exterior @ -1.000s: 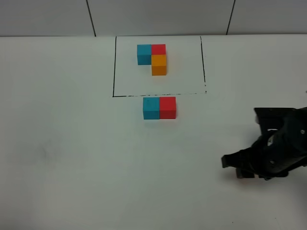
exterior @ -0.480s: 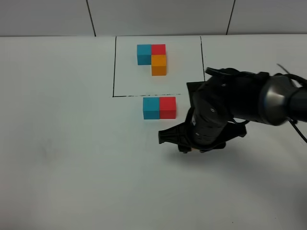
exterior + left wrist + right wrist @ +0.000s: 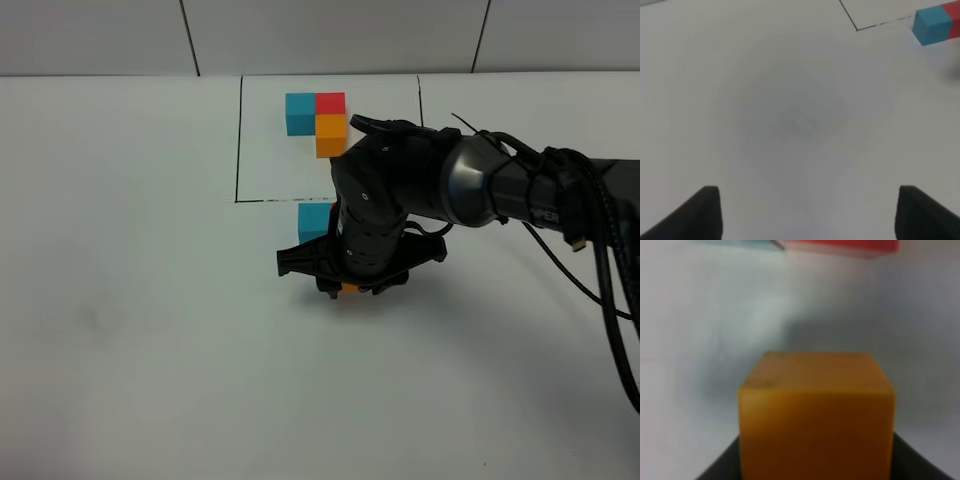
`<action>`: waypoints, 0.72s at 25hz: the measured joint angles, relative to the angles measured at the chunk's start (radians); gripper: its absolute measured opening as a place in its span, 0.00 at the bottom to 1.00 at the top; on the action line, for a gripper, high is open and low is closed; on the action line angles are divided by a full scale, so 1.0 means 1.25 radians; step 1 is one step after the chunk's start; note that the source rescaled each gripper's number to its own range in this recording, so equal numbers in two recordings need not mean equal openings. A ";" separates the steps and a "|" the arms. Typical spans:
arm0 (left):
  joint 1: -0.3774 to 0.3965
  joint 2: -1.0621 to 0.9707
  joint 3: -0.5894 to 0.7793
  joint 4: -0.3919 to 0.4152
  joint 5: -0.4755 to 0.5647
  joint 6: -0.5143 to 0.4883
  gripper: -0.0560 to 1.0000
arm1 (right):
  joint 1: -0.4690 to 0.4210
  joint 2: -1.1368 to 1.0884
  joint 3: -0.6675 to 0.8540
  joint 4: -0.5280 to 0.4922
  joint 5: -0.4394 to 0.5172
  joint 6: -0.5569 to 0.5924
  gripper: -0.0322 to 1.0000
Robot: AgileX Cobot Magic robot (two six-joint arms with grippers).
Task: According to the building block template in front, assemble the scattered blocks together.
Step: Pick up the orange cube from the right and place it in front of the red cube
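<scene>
My right pincer (image 3: pixel 346 287) is clamped on the orange cube (image 3: pixel 815 410), just short of the red cube (image 3: pixel 845 245) that sits joined to the teal cube (image 3: pixel 313 217). To match the template (image 3: pixel 318 118), I'd square orange against red's near face, seat it flat on the desk (image 3: pixel 150 330), then release. My left pincer (image 3: pixel 807 215) hangs open, well apart.

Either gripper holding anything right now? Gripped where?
Right gripper holds the loose orange cube by two opposite side faces. Left gripper is open, holding nothing.
</scene>
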 joint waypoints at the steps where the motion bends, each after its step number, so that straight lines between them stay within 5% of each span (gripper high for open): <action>1: 0.000 0.000 0.000 0.000 0.000 0.001 0.64 | 0.000 0.011 -0.009 0.000 0.004 0.000 0.03; 18: 0.000 0.000 0.000 0.000 0.000 0.001 0.64 | 0.000 0.095 -0.065 -0.056 0.006 0.049 0.03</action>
